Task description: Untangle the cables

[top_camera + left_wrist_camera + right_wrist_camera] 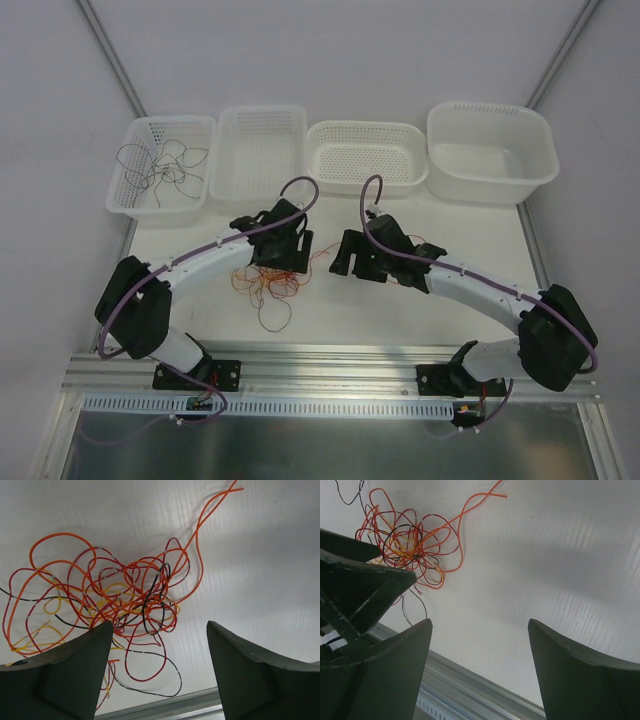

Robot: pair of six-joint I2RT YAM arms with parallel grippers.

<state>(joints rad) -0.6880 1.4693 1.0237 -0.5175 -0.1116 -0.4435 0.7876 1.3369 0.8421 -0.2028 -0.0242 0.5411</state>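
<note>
Reaching looks like the step in hand: left gripper (pixel 159 626) hangs spread and empty over the cables (pixel 125 600), right gripper (pixel 480 622) spread to their right. Next probably calls for pinching a single loose end.

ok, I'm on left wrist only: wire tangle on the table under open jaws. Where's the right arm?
Observer: Right jaws are open next to the left jaws, not touching, over bare table. The tangle sits off to their left.
Operator: Any wire already pulled out?
Observer: Yes, a thin dark wire lies in the far-left basket.
Operator: How many baskets?
Observer: Four in a row along the far edge: that one, then a mesh basket, a rounded basket and a big tub.
</note>
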